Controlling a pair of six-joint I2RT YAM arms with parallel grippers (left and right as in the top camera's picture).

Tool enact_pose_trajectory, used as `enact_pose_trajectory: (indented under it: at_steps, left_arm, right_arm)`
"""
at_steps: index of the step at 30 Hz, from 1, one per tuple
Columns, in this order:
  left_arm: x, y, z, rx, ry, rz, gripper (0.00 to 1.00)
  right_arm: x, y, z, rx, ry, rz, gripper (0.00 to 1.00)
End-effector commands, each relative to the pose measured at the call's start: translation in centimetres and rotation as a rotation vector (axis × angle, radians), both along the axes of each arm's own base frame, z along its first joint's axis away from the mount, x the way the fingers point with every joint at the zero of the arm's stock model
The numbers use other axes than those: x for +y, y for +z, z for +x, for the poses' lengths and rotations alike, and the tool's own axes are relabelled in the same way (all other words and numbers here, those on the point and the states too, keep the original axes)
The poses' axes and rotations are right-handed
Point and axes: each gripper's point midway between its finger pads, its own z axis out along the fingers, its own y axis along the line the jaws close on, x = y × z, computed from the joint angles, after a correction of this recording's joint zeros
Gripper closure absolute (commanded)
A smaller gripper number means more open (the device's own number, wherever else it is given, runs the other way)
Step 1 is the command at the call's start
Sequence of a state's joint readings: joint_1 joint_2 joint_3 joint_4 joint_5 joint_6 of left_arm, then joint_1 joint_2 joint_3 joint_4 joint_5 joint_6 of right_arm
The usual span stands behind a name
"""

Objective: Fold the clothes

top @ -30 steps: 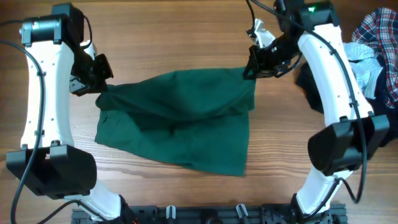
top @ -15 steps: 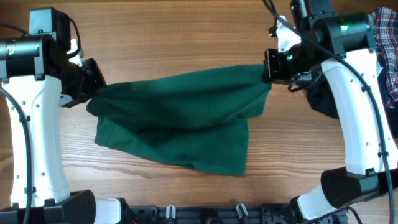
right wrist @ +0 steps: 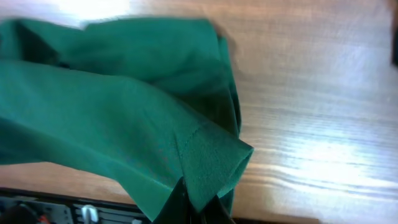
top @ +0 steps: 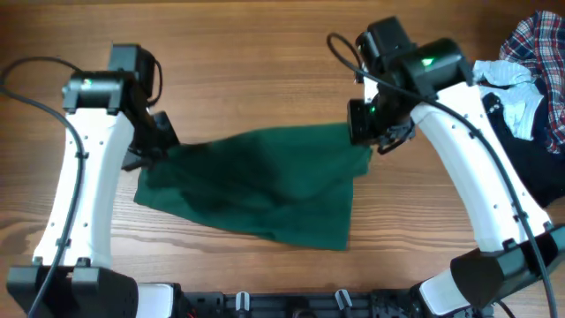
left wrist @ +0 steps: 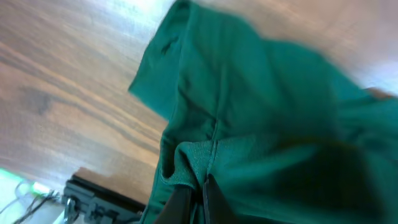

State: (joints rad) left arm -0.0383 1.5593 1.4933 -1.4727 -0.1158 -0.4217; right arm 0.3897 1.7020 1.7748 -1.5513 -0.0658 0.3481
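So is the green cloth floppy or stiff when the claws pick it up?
Probably very floppy: the green cloth sags in the middle between the left claw and the right claw, each pinching a corner. It looks light, since thin pinches seem to hold it. Pushed, it would likely bunch into folds, like those showing now.

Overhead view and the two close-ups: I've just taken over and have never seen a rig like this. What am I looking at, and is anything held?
The overhead view looks down on a wooden table with two white robot arms, each ending in a two-finger gripper. The close-ups come from a camera on each wrist, looking along that arm's own fingers. A dark green garment lies partly on the table. The left gripper is shut on one upper corner and the right gripper on the other, so that edge is held up between them. At the far right sits a pile: a plaid shirt, a small white piece and a black garment.
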Motion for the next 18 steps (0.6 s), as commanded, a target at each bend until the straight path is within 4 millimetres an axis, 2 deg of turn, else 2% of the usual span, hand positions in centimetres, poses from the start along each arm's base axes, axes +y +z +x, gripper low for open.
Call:
enact_pose_trajectory:
  at_steps: [1, 8, 13, 18]
  left_arm:
    - [0.8, -1.4, -1.4, 0.039, 0.042, 0.052, 0.96]
    - [2.1, -1.0, -1.6, 0.023, 0.091, 0.126, 0.96]
    - [2.8, -1.0, -1.8, 0.027, 0.113, 0.159, 0.96]
    - [3.4, -2.0, -2.8, 0.068, 0.15, 0.163, 0.96]
  right_arm:
    - [-0.9, -1.2, -1.6, 0.024, -0.061, -0.028, 0.96]
    - [-0.8, -4.0, -4.3, 0.085, -0.078, 0.021, 0.96]
    - [-0.1, -6.9, -4.8, 0.117, -0.086, 0.06, 0.96]
    - [0.4, -9.1, -5.5, 0.147, -0.083, 0.096, 0.96]
